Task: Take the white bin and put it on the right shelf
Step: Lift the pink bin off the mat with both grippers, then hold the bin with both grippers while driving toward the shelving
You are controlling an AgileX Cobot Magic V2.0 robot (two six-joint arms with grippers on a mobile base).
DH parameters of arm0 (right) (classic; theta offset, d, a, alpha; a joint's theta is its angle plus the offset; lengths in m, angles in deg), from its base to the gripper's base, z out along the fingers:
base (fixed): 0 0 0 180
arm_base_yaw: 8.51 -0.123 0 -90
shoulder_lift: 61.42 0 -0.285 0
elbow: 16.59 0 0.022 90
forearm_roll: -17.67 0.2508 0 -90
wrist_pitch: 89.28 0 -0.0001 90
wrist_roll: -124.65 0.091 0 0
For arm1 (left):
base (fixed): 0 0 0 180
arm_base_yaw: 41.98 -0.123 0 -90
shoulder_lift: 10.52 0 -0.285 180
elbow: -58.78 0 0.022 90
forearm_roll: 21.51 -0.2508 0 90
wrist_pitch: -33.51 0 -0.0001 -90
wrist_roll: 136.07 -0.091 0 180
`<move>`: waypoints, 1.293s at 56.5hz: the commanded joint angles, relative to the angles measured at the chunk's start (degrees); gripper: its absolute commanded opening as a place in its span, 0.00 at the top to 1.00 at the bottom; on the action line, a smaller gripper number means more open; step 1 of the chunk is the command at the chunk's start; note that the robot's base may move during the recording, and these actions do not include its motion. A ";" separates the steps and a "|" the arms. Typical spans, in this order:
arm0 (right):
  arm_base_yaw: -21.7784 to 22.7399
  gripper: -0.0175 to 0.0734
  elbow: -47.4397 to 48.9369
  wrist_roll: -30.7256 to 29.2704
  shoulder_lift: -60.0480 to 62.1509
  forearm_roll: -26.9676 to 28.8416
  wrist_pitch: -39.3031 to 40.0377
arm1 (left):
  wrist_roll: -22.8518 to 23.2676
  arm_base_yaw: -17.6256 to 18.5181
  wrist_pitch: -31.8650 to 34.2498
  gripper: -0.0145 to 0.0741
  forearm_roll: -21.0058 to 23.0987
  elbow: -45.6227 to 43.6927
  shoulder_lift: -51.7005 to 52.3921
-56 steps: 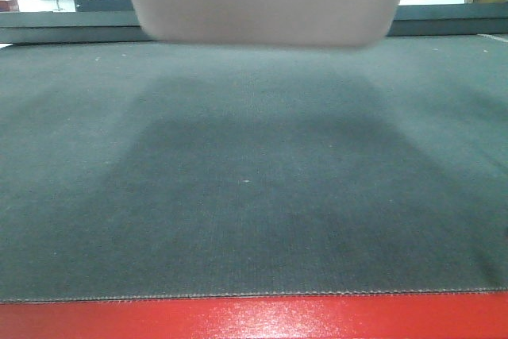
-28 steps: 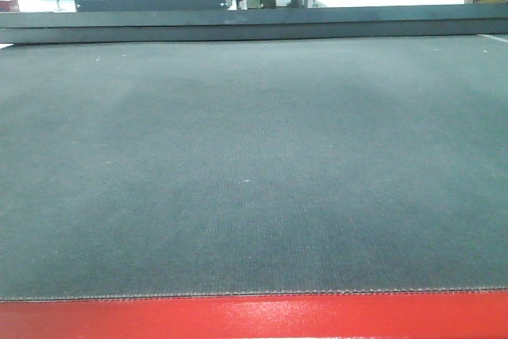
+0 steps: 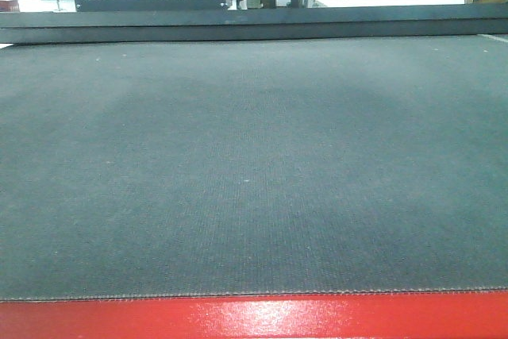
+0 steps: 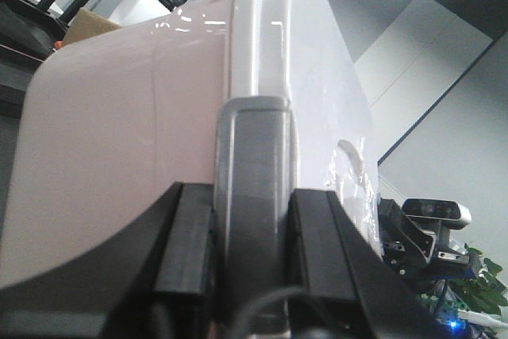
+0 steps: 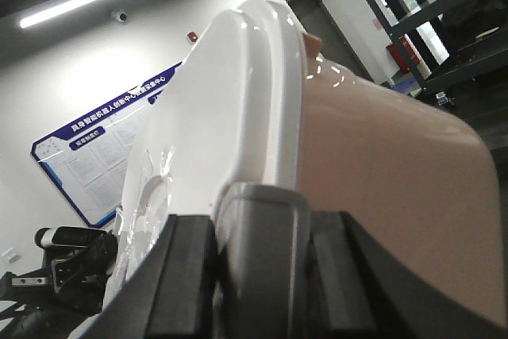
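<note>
White bin (image 4: 119, 117) pinched at rim by left hand (image 4: 252, 263), right hand (image 5: 258, 275) (front view: dark mat (image 3: 254, 156))

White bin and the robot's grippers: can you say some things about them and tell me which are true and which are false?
1. The left gripper is shut on the white bin, gripping its rim. True.
2. The white bin stands on the dark mat in the front view. False: no bin shows on the mat there; only the two wrist views show it.
3. The right gripper is open and away from the white bin. False: it is shut on the end of the bin.
4. The front edge of the table is red. True.
</note>
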 commanded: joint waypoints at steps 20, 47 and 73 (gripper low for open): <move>-2.14 0.73 1.98 -1.07 2.40 6.69 -15.13 | -1.12 2.67 -14.56 0.98 1.59 -2.05 2.72; -2.14 0.73 1.98 -1.07 2.40 6.69 -8.75 | -1.12 2.67 -14.56 0.98 1.59 -2.05 2.72; -2.14 0.73 1.98 -1.07 2.34 6.69 -7.26 | -1.12 2.67 -14.56 0.98 1.59 -2.05 2.72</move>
